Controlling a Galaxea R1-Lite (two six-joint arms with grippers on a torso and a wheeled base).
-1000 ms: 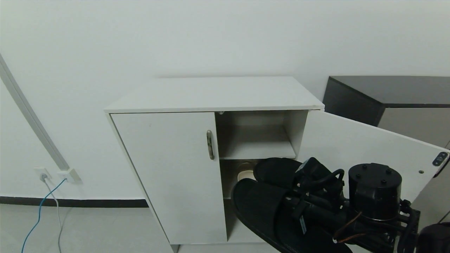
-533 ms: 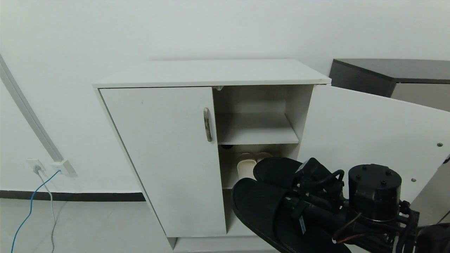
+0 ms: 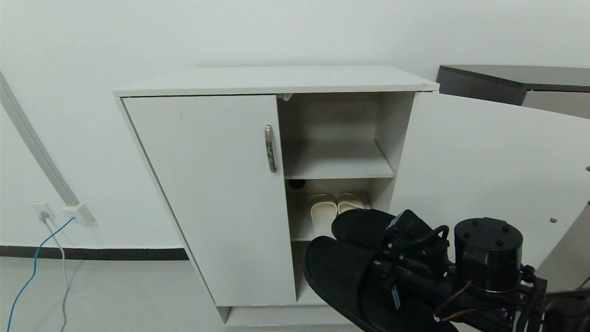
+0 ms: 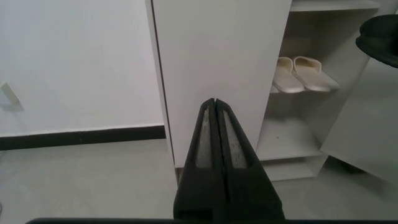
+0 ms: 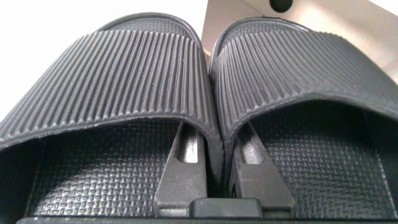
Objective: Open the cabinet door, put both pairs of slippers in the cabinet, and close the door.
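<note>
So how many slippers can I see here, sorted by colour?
Cream slippers: 2
Black slippers: 2
Total: 4

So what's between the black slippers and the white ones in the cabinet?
Nothing. The left wrist view shows just an open gap between the black slippers and the white slippers inside the cabinet.

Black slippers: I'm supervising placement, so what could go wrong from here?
The right gripper pinches the black slippers only by their touching inner sides; one could drop. The cream slippers already lie on the middle shelf, so the pair may hit them. The open door beside the arm could get knocked.
</note>
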